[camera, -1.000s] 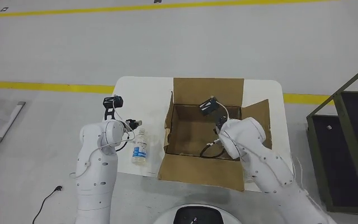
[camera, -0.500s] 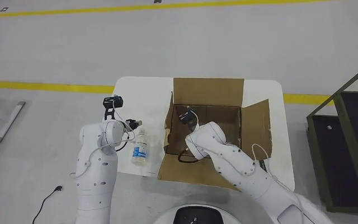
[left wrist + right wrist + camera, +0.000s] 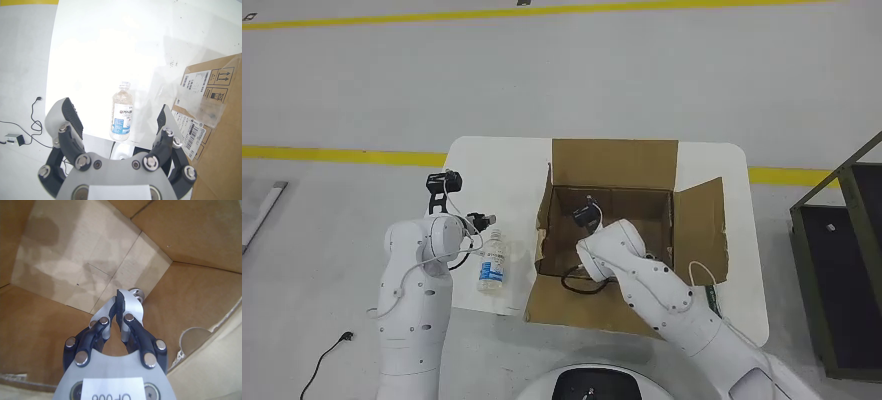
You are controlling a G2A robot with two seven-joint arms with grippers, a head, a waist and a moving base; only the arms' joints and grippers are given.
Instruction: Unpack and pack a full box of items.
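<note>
On the white table (image 3: 502, 160) the bottle (image 3: 491, 265) lies beside the cardboard box (image 3: 614, 160) under the spread left gripper (image 3: 115, 108); unpacking seems underway, so the right gripper (image 3: 119, 295), pressed together inside the box, must open for the metal part (image 3: 137, 293).

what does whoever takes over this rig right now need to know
Left gripper: open, empty, above the bottle.
Right gripper: shut, nothing seen between its pads, down inside the box.
The bottle lies on its side on the table, beside the open box.
Done: the bottle is out; the box floor in sight is mostly bare.
Left: probably clear whatever is in the box, then pack everything back.
</note>
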